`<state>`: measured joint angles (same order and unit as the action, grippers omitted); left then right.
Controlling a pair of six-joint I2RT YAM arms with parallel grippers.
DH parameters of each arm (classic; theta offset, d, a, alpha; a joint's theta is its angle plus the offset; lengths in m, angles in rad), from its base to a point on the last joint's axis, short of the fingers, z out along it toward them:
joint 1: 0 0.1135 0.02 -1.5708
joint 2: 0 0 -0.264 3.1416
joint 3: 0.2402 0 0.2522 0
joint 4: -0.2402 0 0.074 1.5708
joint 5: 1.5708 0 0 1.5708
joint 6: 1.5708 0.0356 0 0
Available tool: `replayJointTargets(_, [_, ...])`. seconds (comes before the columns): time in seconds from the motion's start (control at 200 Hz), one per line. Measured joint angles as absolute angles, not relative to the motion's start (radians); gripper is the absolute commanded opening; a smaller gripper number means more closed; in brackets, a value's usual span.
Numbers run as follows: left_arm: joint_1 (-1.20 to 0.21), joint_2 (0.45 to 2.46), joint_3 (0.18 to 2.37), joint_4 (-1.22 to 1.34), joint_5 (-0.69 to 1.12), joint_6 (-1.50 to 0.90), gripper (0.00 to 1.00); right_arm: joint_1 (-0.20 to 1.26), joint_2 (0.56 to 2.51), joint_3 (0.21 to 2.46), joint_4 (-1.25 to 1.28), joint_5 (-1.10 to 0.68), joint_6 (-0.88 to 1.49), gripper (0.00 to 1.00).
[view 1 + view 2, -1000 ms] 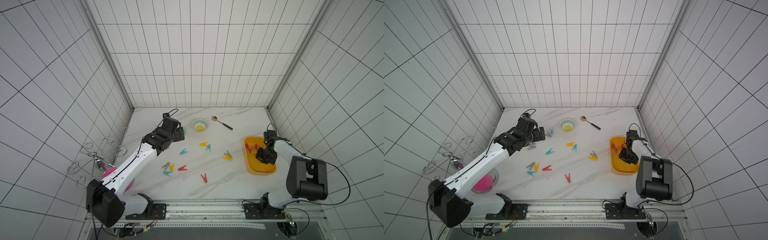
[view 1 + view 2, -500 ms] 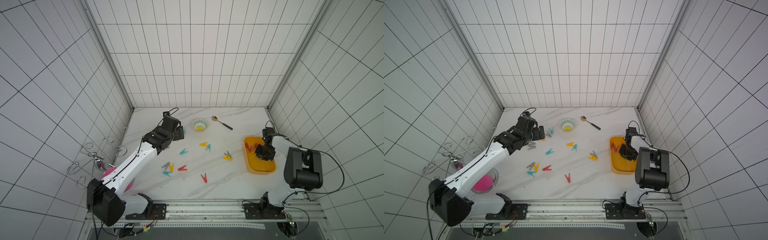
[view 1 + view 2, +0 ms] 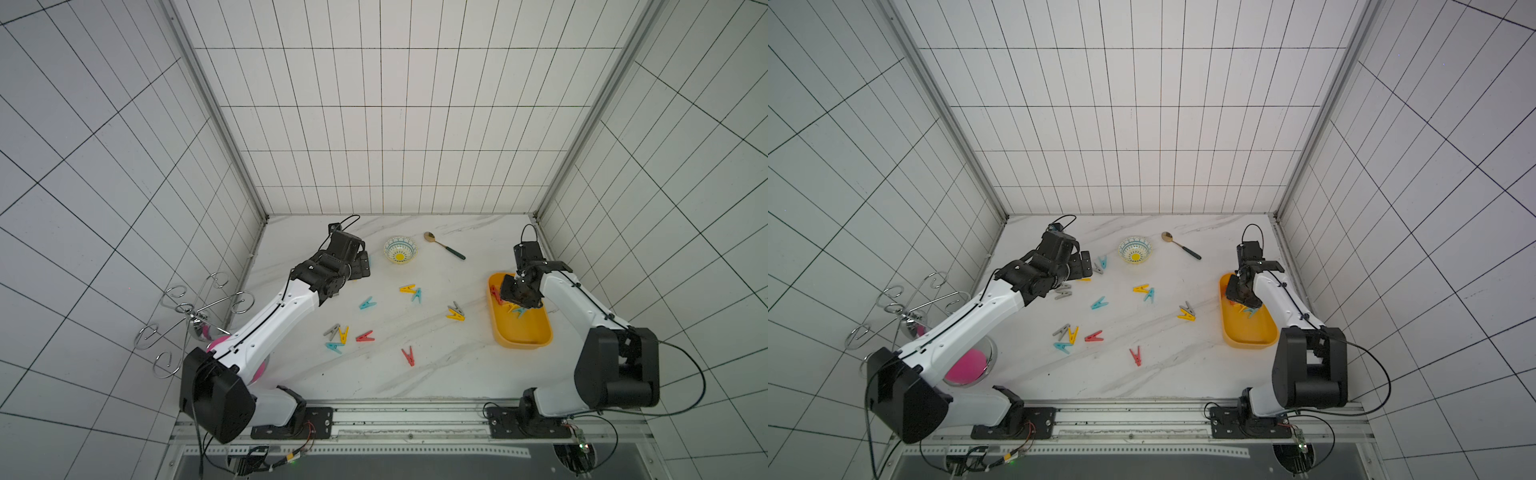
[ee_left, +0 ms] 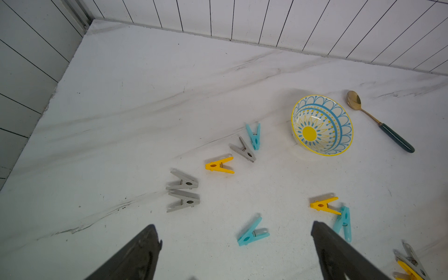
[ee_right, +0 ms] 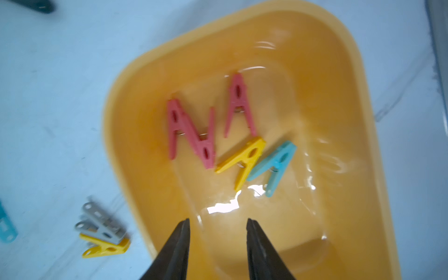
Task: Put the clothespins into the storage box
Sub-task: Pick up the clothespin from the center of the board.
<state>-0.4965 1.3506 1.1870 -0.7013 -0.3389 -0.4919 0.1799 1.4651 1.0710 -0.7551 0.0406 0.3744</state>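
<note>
- The right fingers (image 5: pixel 174 249), pinched shut a second ago, now stand apart with nothing between them, hanging well above the floor of the yellow box (image 3: pixel 521 332)
- That reads as a drop just made: five clothespins lie inside the box, three red clothespins (image 5: pixel 189 135), one yellow clothespin (image 5: pixel 244 160) and one blue clothespin (image 5: pixel 274 164), bunched towards its far end
- Which of the five has just landed I cannot tell
- The left fingers (image 4: pixel 135 254) stay spread wide and empty, well away from the box, above loose clothespins (image 3: pixel 1098 303) on the counter (image 3: pixel 436 374); that arm has barely moved
- Many clothespins are still outside the box, the closest being a grey and yellow pair (image 3: pixel 456 311) just beside its long side
- So one more delivery looks finished and the right fingers are free for the next pick, but the job is far from done
</note>
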Motion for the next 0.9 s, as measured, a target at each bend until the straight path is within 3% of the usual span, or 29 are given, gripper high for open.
replayJointTargets(0.385, [-0.496, 1.346, 1.166, -0.7, -0.348, -0.509, 0.99, 0.526, 1.543, 1.128, -0.764, -0.001, 0.352, 0.48])
replayJointTargets(0.77, [-0.496, 1.333, 1.16, -0.7, -0.35, -0.509, 0.99, 0.583, 1.639, 1.071, -0.701, -0.006, 0.397, 0.48])
replayJointTargets(0.899, [-0.496, 1.333, 1.16, -0.7, -0.35, -0.511, 0.99, 0.569, 1.641, 1.071, -0.681, 0.027, 0.417, 0.43])
